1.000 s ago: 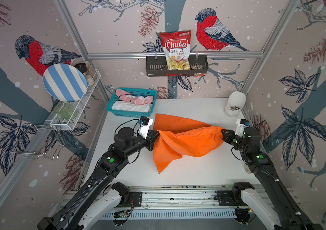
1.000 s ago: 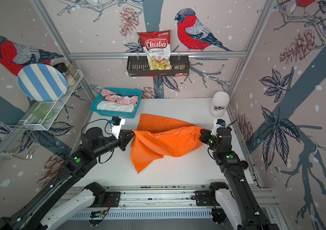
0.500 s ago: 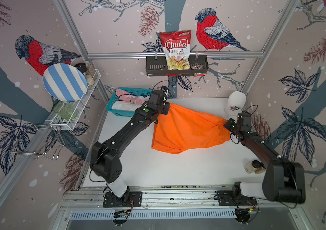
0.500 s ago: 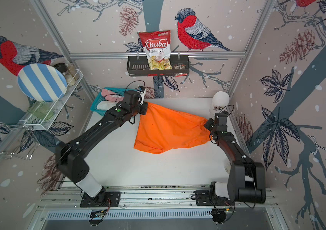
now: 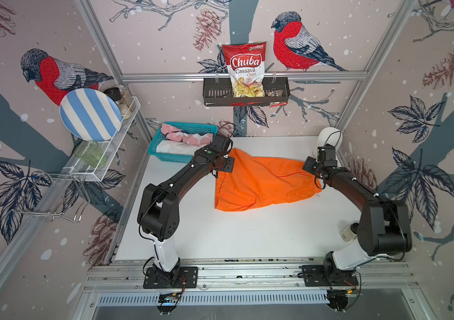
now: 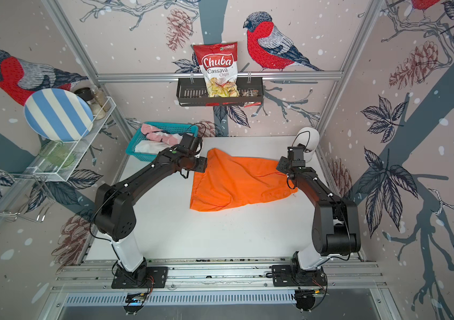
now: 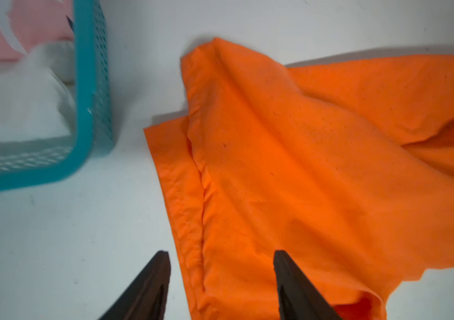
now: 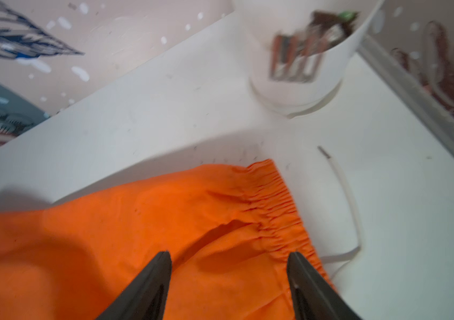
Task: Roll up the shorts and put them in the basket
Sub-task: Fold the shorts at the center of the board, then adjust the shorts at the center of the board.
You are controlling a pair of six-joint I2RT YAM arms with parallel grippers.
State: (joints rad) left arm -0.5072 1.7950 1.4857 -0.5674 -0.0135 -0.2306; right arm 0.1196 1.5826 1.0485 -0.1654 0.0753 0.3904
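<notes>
Finding: the bright orange fabric shorts [image 5: 261, 180] lie spread on the white desk [image 5: 248, 235], between the two arms and toward its far half. They are open rather than rolled in both top views. The gathered elastic waistband [image 8: 275, 210] lies at the right arm's end, with a thin white drawstring [image 8: 350, 199] trailing off it onto the desk. The leg hems lie at the left arm's end, just beside the teal perforated plastic basket [image 5: 169, 157]. The cloth is not flat: broad creases cross it and one layer overlaps another near the hem. The left tool [image 7: 221, 252] has its jaws standing well apart, one finger over bare desk and the other over orange cloth, with nothing gripped. The right tool [image 8: 228, 253] is likewise spread wide, above the fabric just short of the waistband, and holds nothing. The pink printed fabric shorts [image 5: 181, 137] and the plain white fabric shorts [image 5: 175, 148] sit inside the basket; whether either is rolled cannot be told. Assessment: the task is at an early stage. One pair is laid out and no roll is begun. Smoothing, rolling from one end, and apparently the two basket pairs are left.
</notes>
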